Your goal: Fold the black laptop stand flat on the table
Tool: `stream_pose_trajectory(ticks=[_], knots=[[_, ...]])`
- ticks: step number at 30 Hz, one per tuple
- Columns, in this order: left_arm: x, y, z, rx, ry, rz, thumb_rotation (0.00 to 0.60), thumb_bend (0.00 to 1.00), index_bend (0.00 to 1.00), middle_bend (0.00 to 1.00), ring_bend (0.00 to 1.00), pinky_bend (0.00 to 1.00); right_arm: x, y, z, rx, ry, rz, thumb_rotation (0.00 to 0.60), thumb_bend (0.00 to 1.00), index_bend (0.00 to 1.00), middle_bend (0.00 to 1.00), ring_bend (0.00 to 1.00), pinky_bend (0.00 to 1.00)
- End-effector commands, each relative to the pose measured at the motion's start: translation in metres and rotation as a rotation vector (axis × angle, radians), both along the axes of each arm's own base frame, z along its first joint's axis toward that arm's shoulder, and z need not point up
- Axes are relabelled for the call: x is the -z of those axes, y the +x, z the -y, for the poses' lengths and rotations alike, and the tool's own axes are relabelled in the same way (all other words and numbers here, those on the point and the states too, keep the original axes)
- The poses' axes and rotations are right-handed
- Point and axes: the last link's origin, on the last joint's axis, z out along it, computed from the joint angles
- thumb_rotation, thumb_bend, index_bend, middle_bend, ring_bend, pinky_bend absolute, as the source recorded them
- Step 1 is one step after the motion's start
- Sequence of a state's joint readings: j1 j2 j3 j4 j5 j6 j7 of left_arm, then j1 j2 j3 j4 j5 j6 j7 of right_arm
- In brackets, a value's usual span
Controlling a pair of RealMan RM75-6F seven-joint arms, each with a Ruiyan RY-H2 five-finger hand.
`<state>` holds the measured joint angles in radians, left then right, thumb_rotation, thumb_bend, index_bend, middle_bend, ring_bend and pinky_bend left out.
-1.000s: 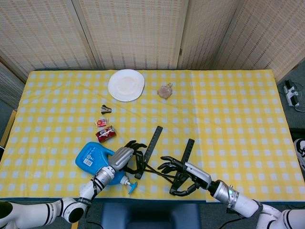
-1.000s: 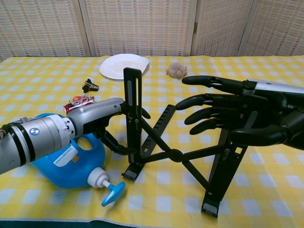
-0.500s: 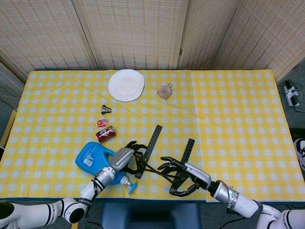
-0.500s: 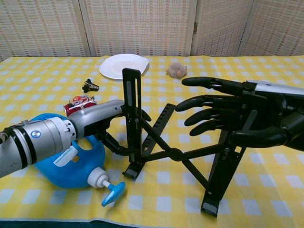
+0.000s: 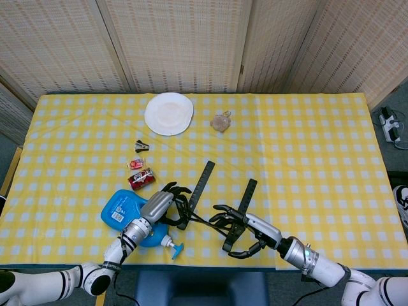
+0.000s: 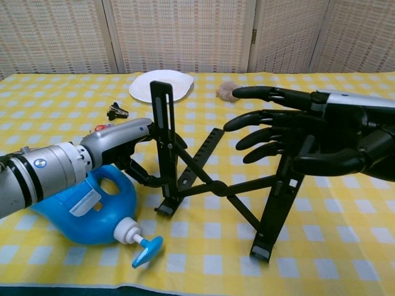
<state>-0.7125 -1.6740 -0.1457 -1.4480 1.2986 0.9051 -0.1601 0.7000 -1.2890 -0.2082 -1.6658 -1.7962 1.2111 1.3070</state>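
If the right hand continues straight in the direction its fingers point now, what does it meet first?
Probably the black laptop stand. In the chest view the right hand points its fingers toward the stand's tall upright bar, which the left hand holds. The space between looks free, though depth is unclear there.

Left robot hand (image 6: 133, 151): silver-grey shell, black fingers, cylindrical metal wrist with black bands and a small blue dot. Right robot hand (image 6: 308, 139): black fingers, silver back plate. Forearms white, right carrying a green-lit ring.
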Motion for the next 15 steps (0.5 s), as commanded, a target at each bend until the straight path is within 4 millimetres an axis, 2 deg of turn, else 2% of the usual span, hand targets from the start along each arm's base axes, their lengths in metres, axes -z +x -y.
stream_pose_trajectory(ticks=[1,6,15], knots=[[-0.004,-0.001,0.001,-0.001,0.009,0.004,0.6,0.37,0.36,0.24,0.16,0.0,0.001,0.0,0.002,0.003,-0.009,-0.008,0.6,0.27,0.05,0.2,0.21,0.18],[-0.014,-0.003,0.002,0.017,0.052,0.005,0.6,0.32,0.27,0.22,0.13,0.0,0.001,-0.005,0.006,0.019,-0.048,-0.026,0.6,0.27,0.01,0.15,0.14,0.11],[-0.041,-0.009,-0.001,0.054,0.166,-0.02,0.6,0.29,0.24,0.19,0.12,0.0,0.002,-0.008,0.017,0.052,-0.121,-0.068,0.6,0.27,0.0,0.06,0.04,0.01]])
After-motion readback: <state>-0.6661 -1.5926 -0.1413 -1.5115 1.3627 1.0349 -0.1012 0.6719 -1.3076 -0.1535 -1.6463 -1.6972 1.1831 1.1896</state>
